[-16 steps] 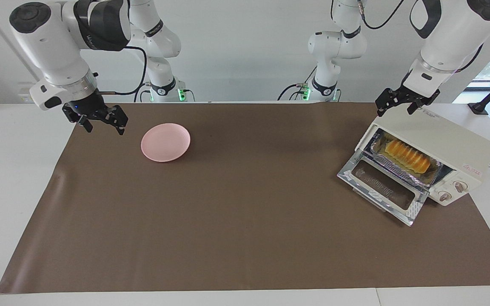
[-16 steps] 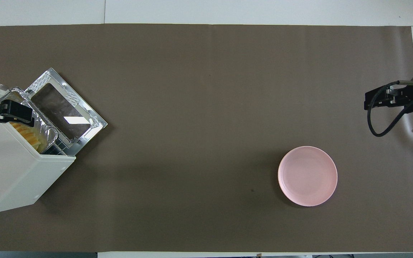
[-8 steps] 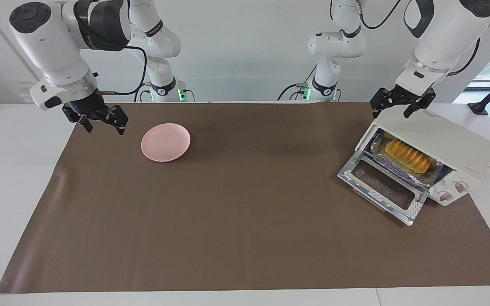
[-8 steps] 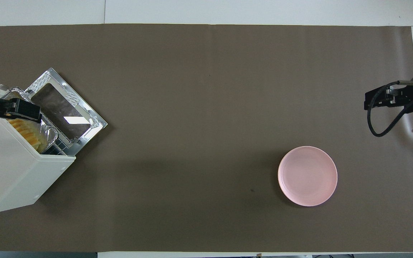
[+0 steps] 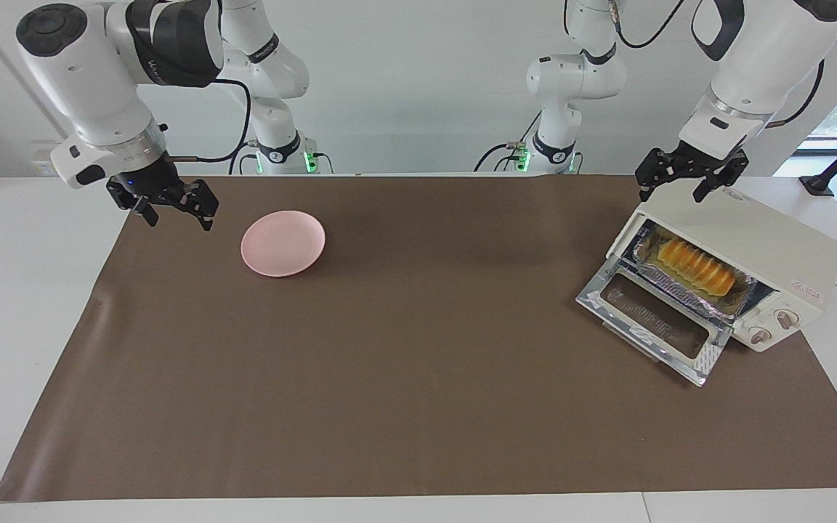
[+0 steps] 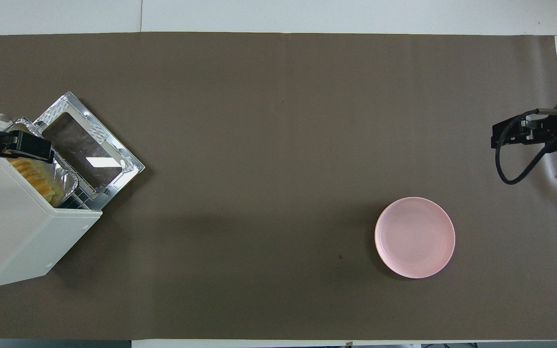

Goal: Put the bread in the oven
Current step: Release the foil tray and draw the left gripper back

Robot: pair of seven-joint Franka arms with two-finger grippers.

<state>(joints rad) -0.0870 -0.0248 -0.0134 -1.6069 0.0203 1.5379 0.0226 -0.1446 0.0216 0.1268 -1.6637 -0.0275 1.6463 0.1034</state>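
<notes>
The yellow-orange bread (image 5: pixel 696 265) lies in a silver foil tray (image 5: pixel 673 289) inside the cream-white oven (image 5: pixel 760 240) at the left arm's end of the table. The oven's glass door (image 5: pixel 654 319) is dropped open. In the overhead view the bread (image 6: pixel 34 175) shows just inside the oven (image 6: pixel 7 227) mouth. My left gripper (image 5: pixel 671 195) is open and empty, a little above the oven's top, over the corner above the door opening. My right gripper (image 5: pixel 177 218) is open and empty, raised over the mat's edge beside the pink plate (image 5: pixel 282 243).
The pink plate (image 6: pixel 415 237) is empty, toward the right arm's end of the table. A brown mat (image 5: pixel 418 378) covers most of the table. The open door (image 6: pixel 85 150) juts out from the oven onto the mat.
My left gripper has lifted slightly off the oven's top and shifted a little along its edge. The right arm, bread, oven and plate have not moved.
</notes>
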